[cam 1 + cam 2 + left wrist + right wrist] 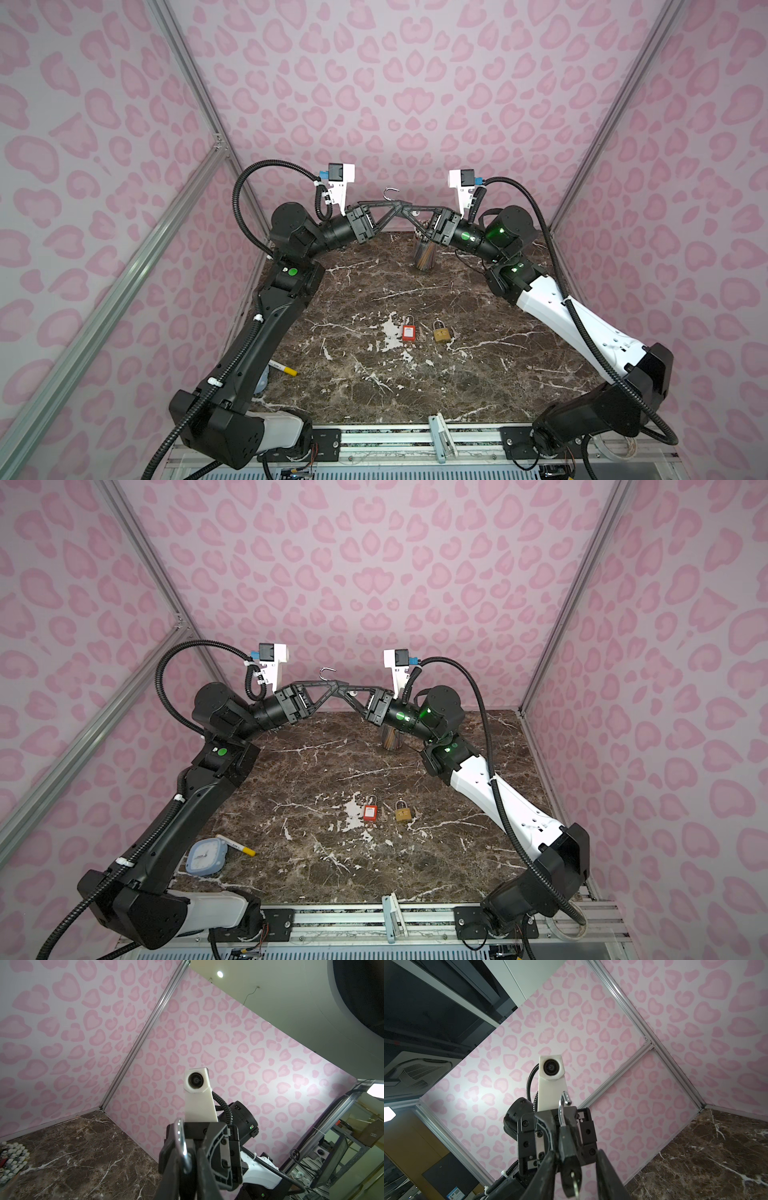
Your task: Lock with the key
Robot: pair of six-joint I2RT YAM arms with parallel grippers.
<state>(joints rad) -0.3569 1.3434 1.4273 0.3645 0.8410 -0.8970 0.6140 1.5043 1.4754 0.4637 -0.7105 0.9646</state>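
Two grippers met high above the brown marbled tabletop [457, 395]. My left gripper [397, 206] was clamped on the small black metal padlock [569, 1153], whose silver hooked shackle [563, 1109] stood swung open, its free end clear of the body. My right gripper [576, 1151] had its jaws apart, one finger on either side of the small silver key [574, 1179] seated in the lock's underside; neither finger touched it, as far as I could tell.

I judged the padlock dense, rigid and smooth-sided, hence apt to twist in a light pinch. The flat faces of the body offered the firmest hold. The thin key head would be best taken across its flats, so that it could be turned.

The key blade was hidden inside the body. In both top views the crossed fingers masked the lock body, leaving only the shackle plain. Whether my left pads bore on the body's faces or its edges could not be made out.
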